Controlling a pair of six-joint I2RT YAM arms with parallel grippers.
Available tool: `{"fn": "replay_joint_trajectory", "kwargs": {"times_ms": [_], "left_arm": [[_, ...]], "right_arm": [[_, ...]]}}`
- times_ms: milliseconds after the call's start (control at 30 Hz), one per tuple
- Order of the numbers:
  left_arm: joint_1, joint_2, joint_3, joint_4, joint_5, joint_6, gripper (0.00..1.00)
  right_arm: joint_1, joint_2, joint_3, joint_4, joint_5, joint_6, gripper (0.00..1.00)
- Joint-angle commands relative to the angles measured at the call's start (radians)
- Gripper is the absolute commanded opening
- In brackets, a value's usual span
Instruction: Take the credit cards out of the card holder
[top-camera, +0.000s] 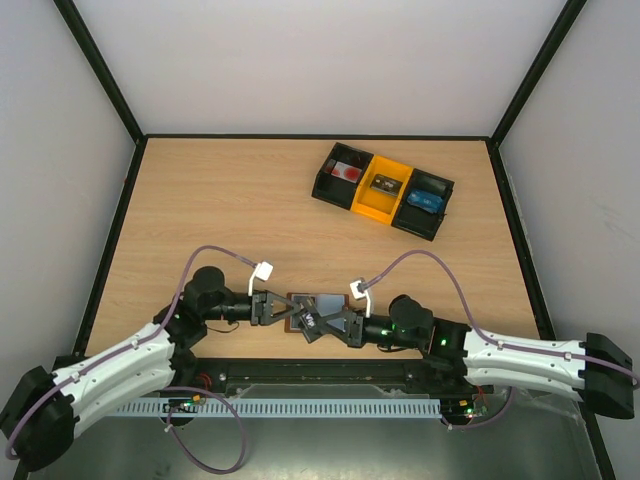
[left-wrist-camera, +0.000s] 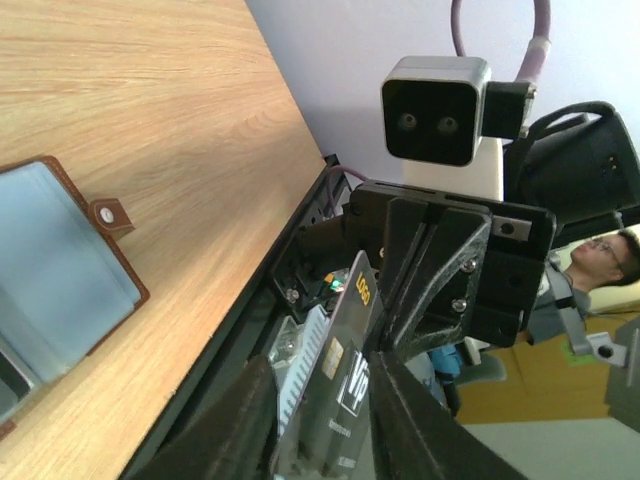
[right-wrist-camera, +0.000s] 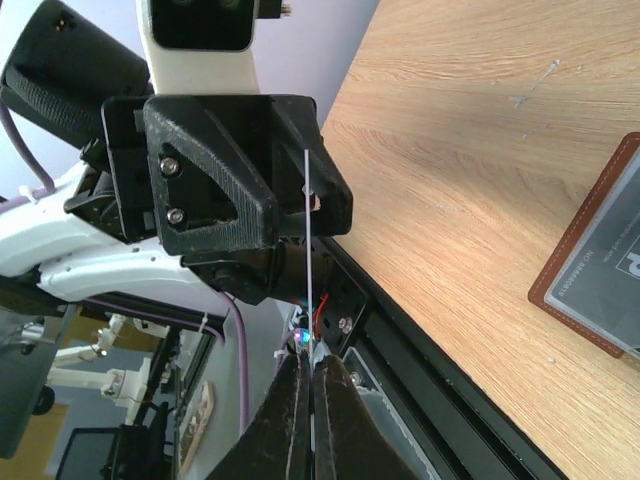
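left claw (top-camera: 272, 306): fingers flank the free card's edges, grip cannot tell | card holder (top-camera: 325, 302): open on bench (top-camera: 220, 210), at left claw's 3 o'clock, grey card (right-wrist-camera: 615, 250) inside, not yet pulled | credit card (left-wrist-camera: 345, 385): out, at holder's 6 o'clock | right claw (right-wrist-camera: 310, 400): pinched tight on it

Brown card holder (top-camera: 327, 302) lies open; 1 grey credit card (left-wrist-camera: 335, 395) raised face up.
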Motion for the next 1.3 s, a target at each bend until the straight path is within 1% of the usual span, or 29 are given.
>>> {"fn": "replay_joint_trajectory", "kwargs": {"times_ms": [0,67,100,200,300,367,467,533,633,700,767,867,1067,1133,1267], "left_arm": [[0.005,0.041,0.022,-0.011,0.057,0.037,0.18],[0.005,0.050,0.021,-0.002,0.067,0.035,0.05],[0.005,0.049,0.021,-0.001,0.068,0.034,0.03],[0.005,0.034,0.019,-0.006,0.054,0.033,0.03],[0.005,0.017,0.019,-0.009,0.022,0.027,0.03],[0.005,0.003,0.017,-0.003,-0.005,0.010,0.03],[0.006,-0.027,0.002,-0.001,-0.111,-0.027,0.03],[0.007,-0.052,-0.013,0.023,-0.171,-0.055,0.03],[0.007,-0.095,-0.040,0.084,-0.252,-0.114,0.03],[0.007,-0.123,-0.061,0.143,-0.297,-0.173,0.03],[0.007,-0.139,-0.078,0.191,-0.340,-0.211,0.03],[0.007,-0.144,-0.090,0.228,-0.403,-0.247,0.03],[0.007,-0.124,-0.125,0.350,-0.467,-0.324,0.03],[0.007,-0.116,-0.128,0.365,-0.475,-0.337,0.03],[0.006,-0.108,-0.128,0.372,-0.477,-0.343,0.03]], "right_arm": [[0.007,0.013,0.036,-0.023,-0.025,-0.035,0.02],[0.007,0.014,0.036,-0.020,-0.022,-0.031,0.03],[0.007,0.011,0.037,-0.019,-0.015,-0.027,0.03],[0.007,-0.003,0.033,-0.009,0.009,-0.015,0.07],[0.007,-0.027,0.027,-0.019,0.077,0.006,0.19],[0.007,-0.050,0.007,0.003,0.121,0.041,0.25],[0.007,-0.096,-0.044,0.067,0.199,0.107,0.40],[0.007,-0.119,-0.063,0.061,0.274,0.138,0.48],[0.007,-0.152,-0.074,0.038,0.356,0.160,0.53],[0.007,-0.165,-0.092,0.090,0.378,0.182,0.56],[0.007,-0.160,-0.109,0.148,0.388,0.193,0.57],[0.007,-0.111,-0.098,0.213,0.388,0.195,0.58],[0.007,0.096,-0.027,0.342,0.322,0.184,0.57],[0.007,0.164,-0.005,0.390,0.299,0.183,0.55],[0.007,0.269,0.016,0.503,0.269,0.193,0.47]]}}
